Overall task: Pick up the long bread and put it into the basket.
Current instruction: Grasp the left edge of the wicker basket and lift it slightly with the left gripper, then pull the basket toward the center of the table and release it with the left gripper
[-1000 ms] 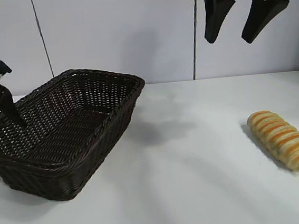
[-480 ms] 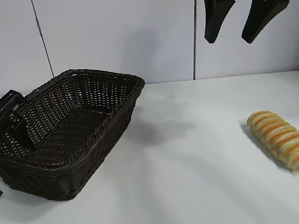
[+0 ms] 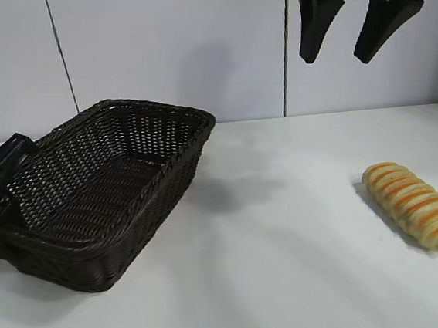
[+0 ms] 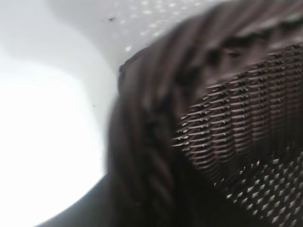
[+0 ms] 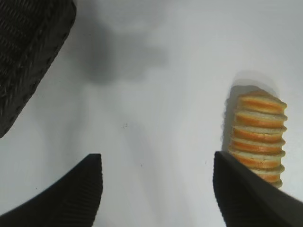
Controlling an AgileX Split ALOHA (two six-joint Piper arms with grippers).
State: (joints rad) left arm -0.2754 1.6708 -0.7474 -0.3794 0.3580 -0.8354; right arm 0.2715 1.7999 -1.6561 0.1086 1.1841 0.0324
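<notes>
**Basket tips as my left gripper closes on its rim**

Since a second ago, my left gripper (image 3: 3,173) has dropped onto the basket (image 3: 127,180) at its left rim and pinches the wicker, lifting that end slightly. My right gripper (image 3: 360,22) hangs spread wide, high above. Well apart to the right, the long bread (image 3: 417,203) lies untouched on the table (image 3: 289,242), so I judge the pick not yet begun.

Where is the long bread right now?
In the exterior view the long bread lies on the table's right side, far from the basket, below the raised right gripper.
</notes>
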